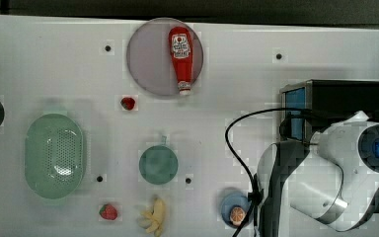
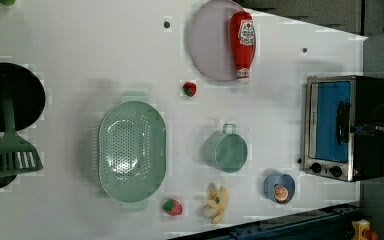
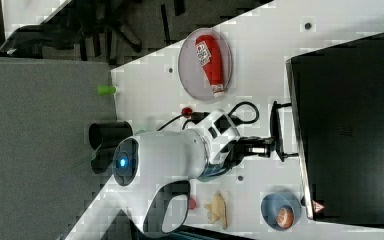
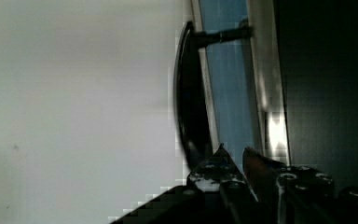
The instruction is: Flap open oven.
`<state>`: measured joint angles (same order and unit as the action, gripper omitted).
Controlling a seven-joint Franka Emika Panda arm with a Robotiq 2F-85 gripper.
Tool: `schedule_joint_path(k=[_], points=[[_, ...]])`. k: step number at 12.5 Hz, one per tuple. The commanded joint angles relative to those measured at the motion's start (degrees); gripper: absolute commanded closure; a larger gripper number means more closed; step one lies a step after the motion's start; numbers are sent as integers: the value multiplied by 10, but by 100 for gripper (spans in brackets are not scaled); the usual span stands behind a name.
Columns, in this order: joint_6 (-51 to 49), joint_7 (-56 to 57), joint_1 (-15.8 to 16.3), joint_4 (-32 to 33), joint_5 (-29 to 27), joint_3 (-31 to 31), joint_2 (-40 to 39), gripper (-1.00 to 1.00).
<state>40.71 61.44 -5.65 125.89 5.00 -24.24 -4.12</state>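
Your landmark is the boxy toaster oven with black top, silver metal frame and blue-tinted glass door. It stands at one end of the white surface, at the left view's right, with its two black knobs on the strip beside the glass. The door looks closed, flush with the frame.

The relation to watch is between the black bar handle and the fingers. The handle stands off the glass on short posts, and its long axis runs across the width of the door, parallel to the oven's front edge. In the right view the gripper reaches toward the oven front from the side away from the oven, and it meets the bar toward one end of its length.

In the wrist view two dark finger tips lie close together with a narrow gap between them. They sit at the bar's near portion. You cannot tell from these pictures whether the fingers clamp the bar or merely sit beside it.

The coming move, as a judgement, is a pull away from the oven body that follows the door's arc about its hinge. Keep the pull square to the bar's long axis, since a skewed pull could slide the fingers along it.

Just beside the oven's knob end stands a small blue bowl holding an orange fruit.
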Motion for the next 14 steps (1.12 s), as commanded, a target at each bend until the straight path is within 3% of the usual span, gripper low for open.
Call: schedule_joint_path(k=[1,11,14], points=[[35,25,3,7,0,-1,-5,65],[77,12,19,42,4,32,-35,65],[83,-31,38,60,73,59,-36,65]])
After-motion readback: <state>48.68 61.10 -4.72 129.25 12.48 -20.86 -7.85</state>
